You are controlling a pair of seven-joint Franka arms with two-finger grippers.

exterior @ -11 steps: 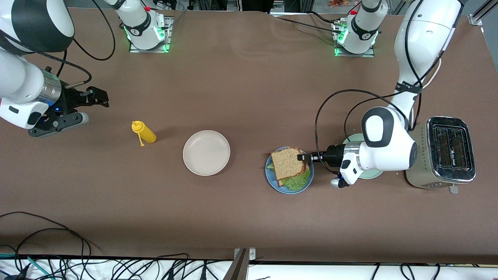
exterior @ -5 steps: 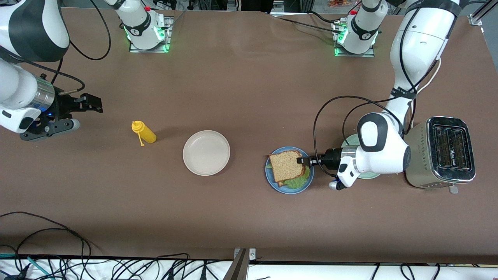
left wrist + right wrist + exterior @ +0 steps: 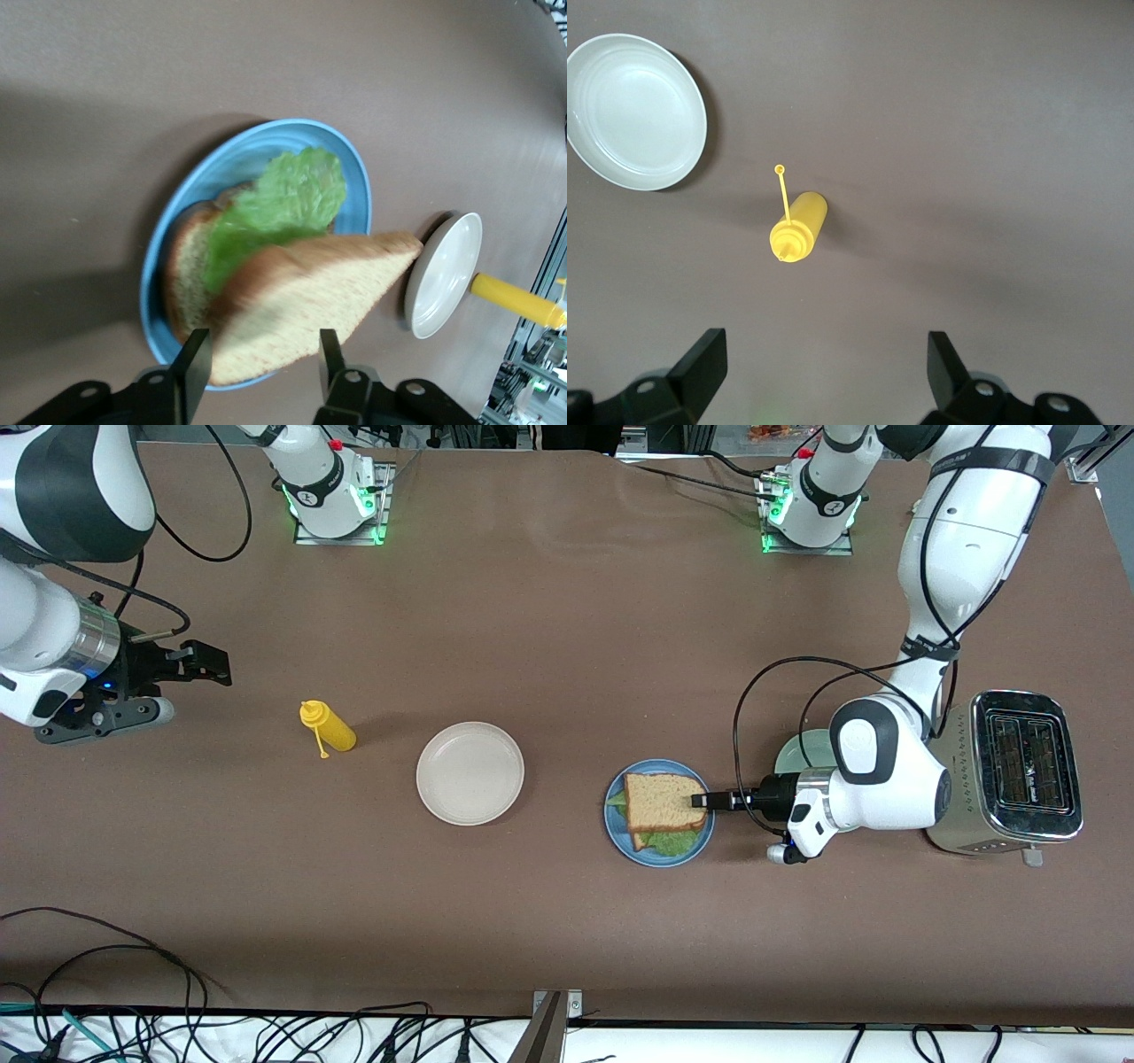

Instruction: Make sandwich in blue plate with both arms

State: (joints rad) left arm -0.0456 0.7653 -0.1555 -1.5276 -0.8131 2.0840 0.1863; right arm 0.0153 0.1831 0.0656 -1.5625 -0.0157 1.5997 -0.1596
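On the blue plate (image 3: 660, 859) lies the sandwich: a brown top slice (image 3: 660, 802) over a green lettuce leaf (image 3: 671, 840), which pokes out at the side nearer the front camera. In the left wrist view the top slice (image 3: 301, 301) rests tilted on the lettuce (image 3: 283, 199) and the lower slice (image 3: 186, 266). My left gripper (image 3: 698, 801) is low at the plate's rim toward the left arm's end. It is open, its fingers (image 3: 193, 363) either side of the top slice's corner with gaps showing. My right gripper (image 3: 217, 664) hangs open and empty over bare table.
A cream-white plate (image 3: 470, 772) sits mid-table, with a yellow squeeze bottle (image 3: 330, 726) standing beside it toward the right arm's end. A pale green plate (image 3: 802, 751) and a silver toaster (image 3: 1019, 771) stand past the left arm's wrist. Cables run along the front edge.
My left gripper's jaws have parted and let go of the top slice, which now lies lower and squarer on the lettuce. The right arm drew back slightly toward its end of the table.
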